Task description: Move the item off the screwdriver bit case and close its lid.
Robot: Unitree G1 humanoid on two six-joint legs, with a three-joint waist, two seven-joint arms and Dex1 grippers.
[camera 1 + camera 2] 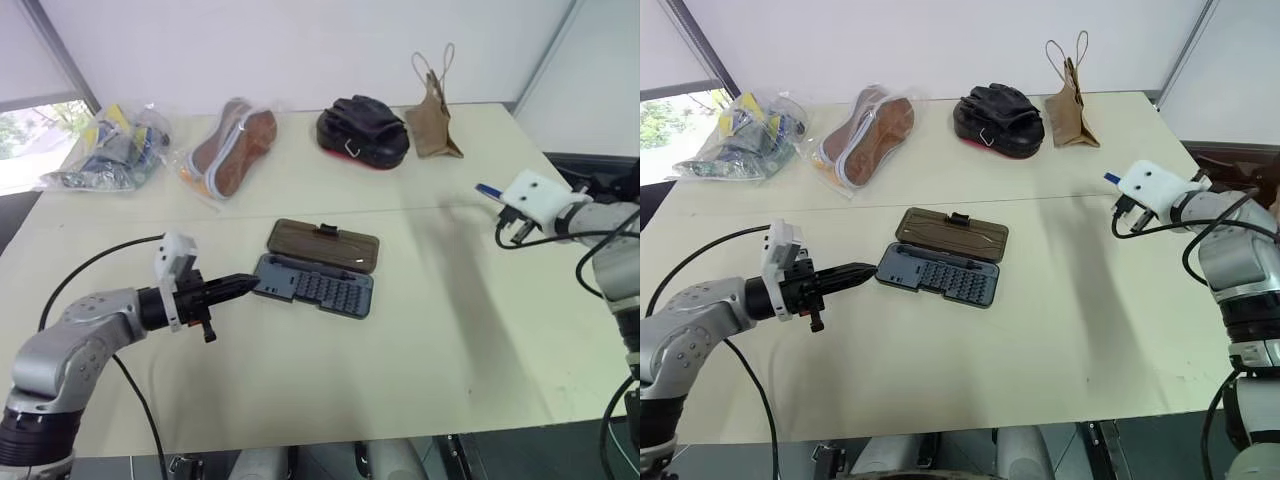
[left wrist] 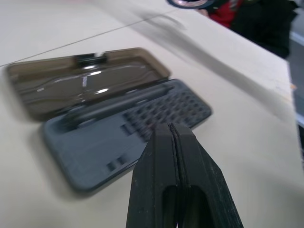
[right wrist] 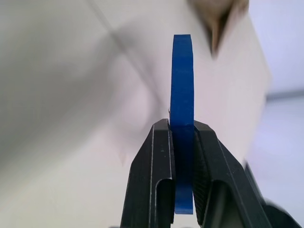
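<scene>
The screwdriver bit case (image 1: 318, 283) lies open at mid-table, its dark grey-blue tray toward me. Its smoky brown lid (image 1: 323, 243) lies flat behind the tray, latch tab up. My left gripper (image 1: 250, 284) is shut with nothing in it, its tips at the tray's left end; whether they touch it I cannot tell. The wrist view shows the same black fingertips (image 2: 173, 142) pressed together over the tray (image 2: 118, 137). Over the table's right side my right gripper (image 3: 181, 130) is shut on the item (image 3: 183, 85), a thin blue ring of tape seen edge-on, whose blue edge (image 1: 488, 191) pokes out beside the wrist.
Along the far edge lie a plastic bag of goods (image 1: 105, 150), a bagged pair of insoles (image 1: 232, 145), a black pouch (image 1: 362, 130) and a brown paper bag (image 1: 435, 110). A seam (image 1: 400, 210) crosses the table behind the case.
</scene>
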